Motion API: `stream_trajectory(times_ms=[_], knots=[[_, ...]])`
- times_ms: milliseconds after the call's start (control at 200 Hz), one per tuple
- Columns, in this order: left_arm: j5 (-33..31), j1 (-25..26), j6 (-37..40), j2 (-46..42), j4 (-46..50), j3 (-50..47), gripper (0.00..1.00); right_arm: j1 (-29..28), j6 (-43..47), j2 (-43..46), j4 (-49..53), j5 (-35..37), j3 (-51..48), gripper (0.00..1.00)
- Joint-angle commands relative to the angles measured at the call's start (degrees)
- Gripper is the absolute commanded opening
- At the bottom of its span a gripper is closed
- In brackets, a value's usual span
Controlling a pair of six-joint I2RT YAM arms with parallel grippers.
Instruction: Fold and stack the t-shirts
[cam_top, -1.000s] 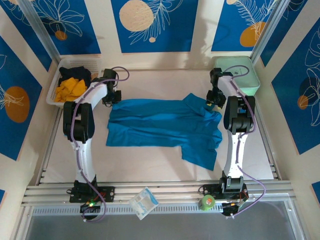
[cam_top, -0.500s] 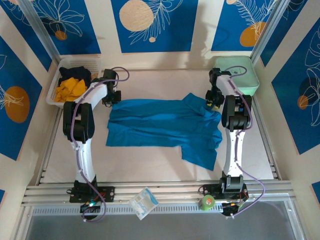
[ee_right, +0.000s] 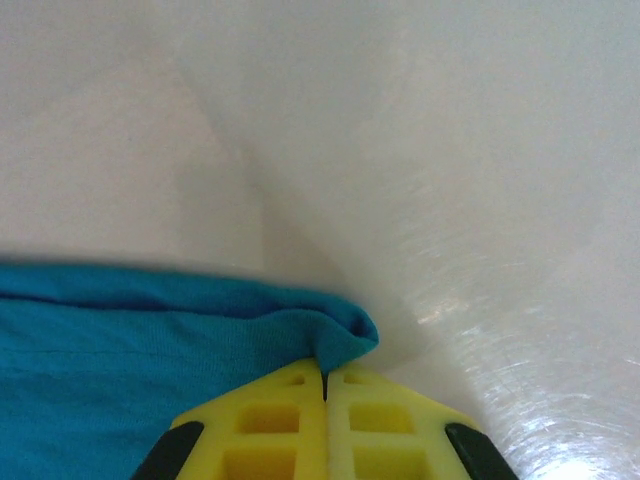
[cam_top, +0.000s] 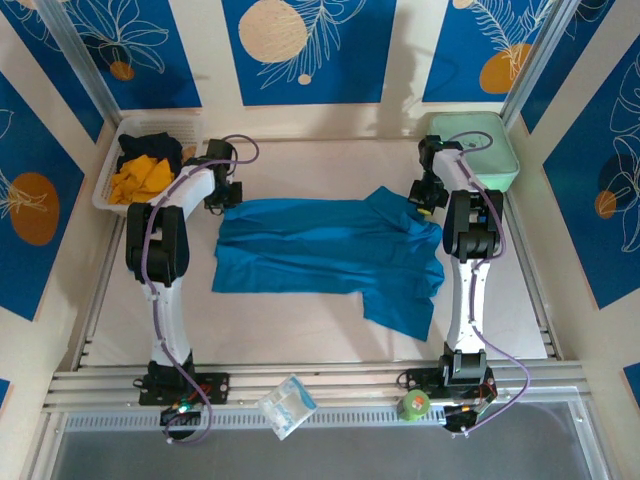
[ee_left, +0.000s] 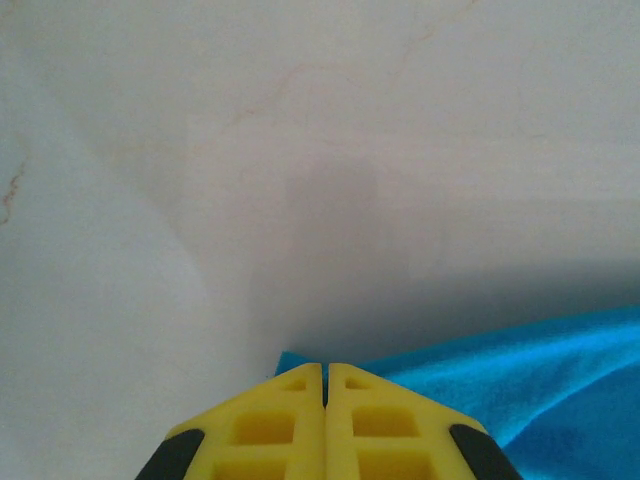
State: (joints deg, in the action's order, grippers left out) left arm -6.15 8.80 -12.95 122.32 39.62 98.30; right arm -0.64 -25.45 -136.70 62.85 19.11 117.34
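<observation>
Noted teal shirt spread across middle of table, mostly flat, right side rumpled and trailing toward near edge. Found left gripper at its far-left corner, jaws fully closed, corner of cloth showing right at the tips; judged pinched, without sight of the bite itself. Found right gripper at far-right corner by the sleeve, jaws closed on a small bunched fold of the cloth. Saw orange shirt and black shirt heaped in basket at far left; mint case at far right, just beyond right arm. Judged step: both far corners taken, first fold of teal shirt about to start; nothing folded or stacked yet. Next: lift both corners together just clear of table, keep cloth taut between them, carry toward near edge, lay far edge over near edge. Watch for thin corner slipping from left tips and for rumpled right side dragging under the fold.
</observation>
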Motion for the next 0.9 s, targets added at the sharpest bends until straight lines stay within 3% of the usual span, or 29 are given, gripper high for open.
stream_trajectory(times_ms=[0, 310, 896], knots=[[1.2, 0.4, 0.3, -3.2, 0.5, 1.7, 0.00, -1.3, 2.3, 7.7, -4.7, -2.4, -0.9, 0.00], [2.7, 1.0, -0.6, -9.4, 3.0, 6.7, 0.00, -3.6, 7.1, 24.3, -5.4, -2.0, -0.9, 0.00], [1.5, 1.0, 0.7, -33.4, 16.3, 16.8, 0.00, -5.1, 11.6, 56.2, -0.7, -2.9, 4.7, 0.00]])
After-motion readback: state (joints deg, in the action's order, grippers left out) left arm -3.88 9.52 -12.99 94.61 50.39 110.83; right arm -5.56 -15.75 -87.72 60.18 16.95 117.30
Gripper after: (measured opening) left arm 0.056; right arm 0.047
